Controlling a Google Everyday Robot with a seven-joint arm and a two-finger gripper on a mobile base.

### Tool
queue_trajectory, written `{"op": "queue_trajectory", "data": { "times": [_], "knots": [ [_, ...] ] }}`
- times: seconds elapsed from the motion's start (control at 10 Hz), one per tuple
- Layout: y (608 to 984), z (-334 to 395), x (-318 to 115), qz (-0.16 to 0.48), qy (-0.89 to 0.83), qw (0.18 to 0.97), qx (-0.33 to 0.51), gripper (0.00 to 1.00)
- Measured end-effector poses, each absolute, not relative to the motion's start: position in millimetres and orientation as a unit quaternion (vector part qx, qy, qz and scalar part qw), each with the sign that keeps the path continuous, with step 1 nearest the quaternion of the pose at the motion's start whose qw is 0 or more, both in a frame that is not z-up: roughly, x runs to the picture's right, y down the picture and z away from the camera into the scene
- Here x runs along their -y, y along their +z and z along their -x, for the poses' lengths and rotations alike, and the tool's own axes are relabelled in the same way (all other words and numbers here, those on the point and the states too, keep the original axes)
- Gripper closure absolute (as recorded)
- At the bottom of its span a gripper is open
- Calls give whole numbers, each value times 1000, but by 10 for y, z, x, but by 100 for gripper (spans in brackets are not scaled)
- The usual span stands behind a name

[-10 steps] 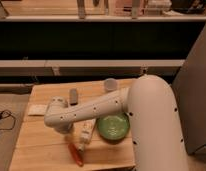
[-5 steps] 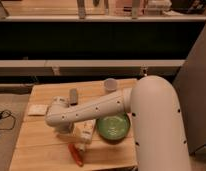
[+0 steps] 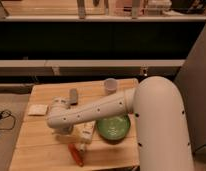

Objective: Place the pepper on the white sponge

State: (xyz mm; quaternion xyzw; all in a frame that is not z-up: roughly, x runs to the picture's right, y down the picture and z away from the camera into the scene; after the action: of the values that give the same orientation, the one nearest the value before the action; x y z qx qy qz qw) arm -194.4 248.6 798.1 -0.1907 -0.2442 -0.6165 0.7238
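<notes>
The pepper (image 3: 75, 154), small and orange-red, lies free on the wooden table (image 3: 31, 145) near its front edge. The white sponge (image 3: 37, 110) sits flat at the table's left edge. My gripper (image 3: 61, 129) hangs at the end of the white arm, pointing down over the table's left-middle, just right of the sponge and a little behind the pepper. The wrist hides most of it. It stands open and holds nothing.
A white-tan bottle-like object (image 3: 86, 132) lies right beside the gripper, between it and the green plate (image 3: 114, 127). A small dark grey block (image 3: 73, 95) and a grey cup (image 3: 110, 86) stand toward the back. Dark shelving runs behind the table.
</notes>
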Motion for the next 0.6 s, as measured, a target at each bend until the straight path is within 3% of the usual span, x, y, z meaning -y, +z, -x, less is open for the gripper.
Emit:
{"op": "queue_trajectory", "data": {
  "times": [0.6],
  "knots": [
    [7833, 1972, -2654, 175, -652, 689, 262, 20]
  ]
}}
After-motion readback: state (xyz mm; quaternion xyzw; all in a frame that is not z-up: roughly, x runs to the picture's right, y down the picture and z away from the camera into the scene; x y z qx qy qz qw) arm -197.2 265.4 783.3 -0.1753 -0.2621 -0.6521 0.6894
